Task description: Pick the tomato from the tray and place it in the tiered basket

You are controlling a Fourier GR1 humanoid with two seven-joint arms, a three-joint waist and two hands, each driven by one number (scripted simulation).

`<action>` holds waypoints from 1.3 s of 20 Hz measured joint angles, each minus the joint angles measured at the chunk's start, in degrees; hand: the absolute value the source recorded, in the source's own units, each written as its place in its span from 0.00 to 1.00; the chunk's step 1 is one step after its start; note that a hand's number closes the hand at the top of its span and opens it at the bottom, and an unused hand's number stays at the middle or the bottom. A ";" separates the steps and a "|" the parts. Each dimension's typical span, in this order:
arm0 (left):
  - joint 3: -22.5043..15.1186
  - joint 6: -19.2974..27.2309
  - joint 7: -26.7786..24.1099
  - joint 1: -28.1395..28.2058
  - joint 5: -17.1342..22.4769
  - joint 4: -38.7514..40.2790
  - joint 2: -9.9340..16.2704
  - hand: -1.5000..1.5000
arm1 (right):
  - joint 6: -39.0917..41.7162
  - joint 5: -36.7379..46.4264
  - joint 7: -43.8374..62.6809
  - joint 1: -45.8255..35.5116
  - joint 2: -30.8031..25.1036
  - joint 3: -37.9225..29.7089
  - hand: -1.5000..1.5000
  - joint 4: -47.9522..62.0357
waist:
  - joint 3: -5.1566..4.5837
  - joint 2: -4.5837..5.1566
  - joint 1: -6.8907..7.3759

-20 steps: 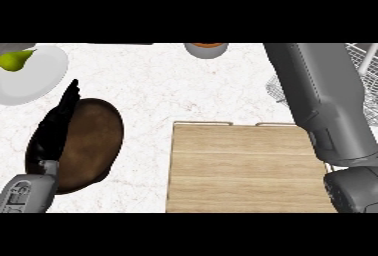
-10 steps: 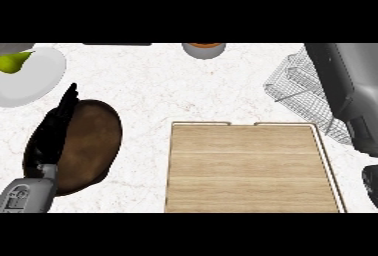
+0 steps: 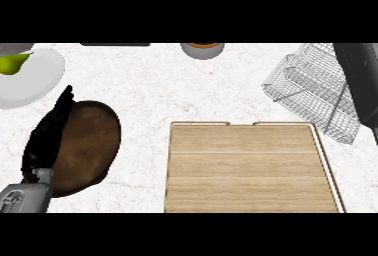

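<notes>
Left black hand (image 3: 46, 137), fingers straight, resting over dark brown oval board (image 3: 92, 145); pale wooden tray (image 3: 247, 167) bare (tomato unseen, likely carried); wire tiered basket (image 3: 314, 87) beside right grey forearm (image 3: 362, 75).

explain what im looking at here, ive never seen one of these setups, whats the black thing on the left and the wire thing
You are looking steeply down at a white kitchen counter, as if from the robot's own head. The black shape at the left is the robot's left hand on its grey forearm, fingers straight, resting over the edge of a brown oval plate. The dark grey bar along the right edge is most likely its right arm; that hand is out of view. The wire thing is the tiered basket. The wooden slab is the tray, with no tomato showing on it. At top left a white plate carries a green pear; a small bowl sits at the top edge. Nothing is visibly held.
</notes>
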 measured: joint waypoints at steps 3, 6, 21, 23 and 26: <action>0.30 -0.37 0.22 0.57 0.05 -0.69 -0.04 0.50 | -1.39 -2.78 -2.51 2.41 -0.12 -1.66 1.00 -0.82 | 0.00 -0.01 -0.04; 0.00 -0.14 0.69 0.07 -0.65 -0.47 -0.76 0.50 | -1.68 -5.14 -4.35 3.73 -0.65 -3.13 1.00 -0.74 | 0.02 0.04 -0.06; 1.00 0.08 0.87 -1.49 -1.80 1.17 -1.80 0.50 | -14.81 -17.57 -6.82 12.52 2.78 -10.68 0.00 -11.11 | -0.60 -0.48 -0.17; 1.26 -0.25 1.19 -0.79 -1.75 0.31 -1.51 0.50 | -15.60 -17.71 -6.11 14.16 3.26 -9.93 0.00 -15.43 | -0.44 -0.52 -0.46; 1.16 -0.49 1.52 0.36 -1.71 -1.17 -1.86 0.50 | -15.88 -17.39 -4.23 15.60 2.93 -8.98 0.00 -20.81 | -0.24 -0.47 -0.60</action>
